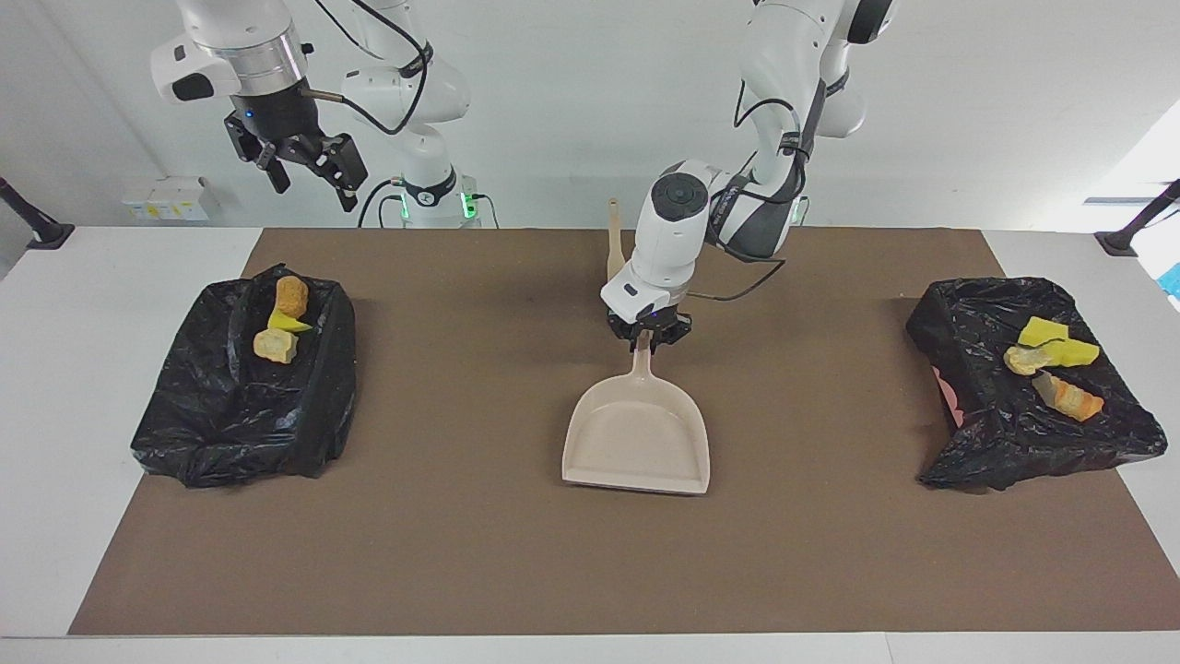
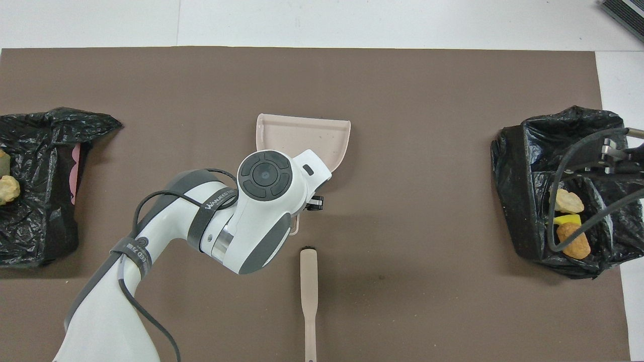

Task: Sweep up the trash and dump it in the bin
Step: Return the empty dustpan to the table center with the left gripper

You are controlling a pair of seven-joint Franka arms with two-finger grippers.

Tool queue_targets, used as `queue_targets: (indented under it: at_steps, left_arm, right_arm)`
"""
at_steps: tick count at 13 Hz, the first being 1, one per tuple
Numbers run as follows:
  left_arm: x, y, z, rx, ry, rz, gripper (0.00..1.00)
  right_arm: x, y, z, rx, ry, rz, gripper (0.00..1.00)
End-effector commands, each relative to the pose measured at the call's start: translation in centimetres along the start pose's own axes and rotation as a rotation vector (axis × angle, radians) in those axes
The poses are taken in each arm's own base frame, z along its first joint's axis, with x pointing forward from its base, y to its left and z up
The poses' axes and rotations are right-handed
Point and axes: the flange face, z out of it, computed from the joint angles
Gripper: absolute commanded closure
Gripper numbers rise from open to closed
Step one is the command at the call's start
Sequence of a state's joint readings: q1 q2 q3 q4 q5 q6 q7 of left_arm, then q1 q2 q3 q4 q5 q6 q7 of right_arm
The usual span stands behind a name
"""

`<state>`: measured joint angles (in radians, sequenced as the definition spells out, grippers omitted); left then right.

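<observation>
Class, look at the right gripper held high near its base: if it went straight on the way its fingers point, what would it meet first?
Probably the black bin bag below; the right gripper points down, slightly tilted, with nothing between. Depth is unclear.
</observation>
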<state>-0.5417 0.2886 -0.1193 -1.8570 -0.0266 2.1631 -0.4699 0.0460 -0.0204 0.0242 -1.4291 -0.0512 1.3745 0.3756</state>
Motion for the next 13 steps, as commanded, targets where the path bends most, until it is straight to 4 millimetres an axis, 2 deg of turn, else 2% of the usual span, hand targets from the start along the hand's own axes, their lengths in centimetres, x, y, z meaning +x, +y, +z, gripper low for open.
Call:
queue_targets:
  at_steps: [1, 2, 4, 10, 13]
  left_arm:
    - [-0.4, -0.2, -0.1, -0.011, 0.005, -0.012, 0.06]
    - [0.0, -0.9, -0.3, -0.011, 0.008, -0.015, 0.0]
    - [0.8, -2.6, -1.2, -0.01, 0.015, -0.043, 0.0]
    - [4.9, -12.9, -5.2, -0.002, 0.035, -0.108, 0.0]
    - [6.0, -19.4, -7.3, 0.001, 0.05, -0.106, 0.0]
  right_arm:
    - [-0.3, 0.4, 0.2, 0.007, -0.014, -0.041, 0.0]
    - [-0.2, 0.3, 0.3, 0.007, -0.012, -0.076, 0.0]
    - [-0.2, 0.4, 0.3, 0.042, -0.021, -0.13, 0.0]
    - [-0.2, 0.3, 0.3, 0.044, -0.02, -0.129, 0.0]
    - [-0.2, 0.3, 0.3, 0.044, -0.02, -0.129, 0.0]
